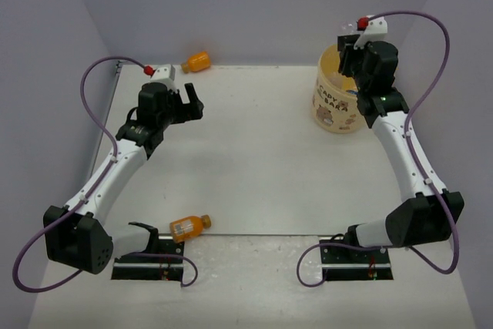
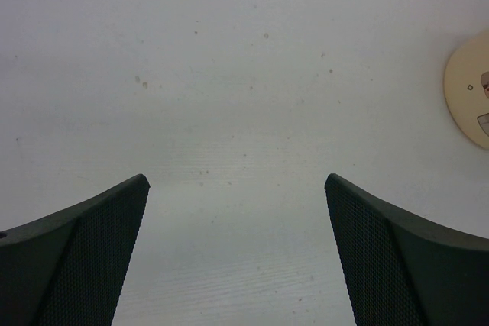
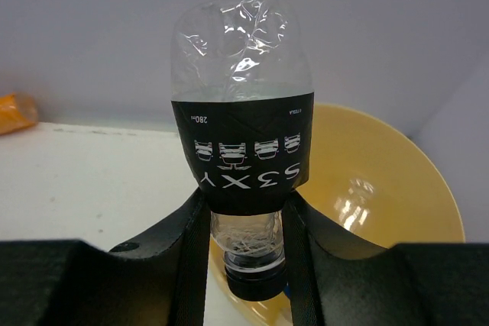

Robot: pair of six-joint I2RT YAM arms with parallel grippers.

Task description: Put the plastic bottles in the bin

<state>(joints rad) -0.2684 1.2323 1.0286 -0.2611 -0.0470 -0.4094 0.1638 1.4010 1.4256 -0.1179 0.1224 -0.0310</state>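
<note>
Table [image 1: 254,152] first: a flat white table with pale walls on three sides. Toward its far right stands the pale-yellow round plastic bin [image 1: 333,109], upright, with dark lettering and a cartoon figure printed on its side (this printed side also shows at the edge of the left wrist view [image 2: 467,89]).

The right tool [image 3: 244,211] is raised above the bin, toward its far rim, and is clenched on the clear crinkled plastic bottle with a black label [image 3: 243,135]. That bottle is held upside down, its dark cap pointing down between the fingers [image 3: 195,234] and its base up, with the bin's yellow inside [image 3: 397,181] just behind and below it.

The left tool [image 2: 237,185] stands spread wide over bare table at the far left, grasping nothing and touching nothing.

A stubby orange plastic bottle [image 1: 196,61] lies on its side at the table's far edge, near the left tool. A second orange bottle [image 1: 189,225] lies on its side beside the left arm's base.
</note>
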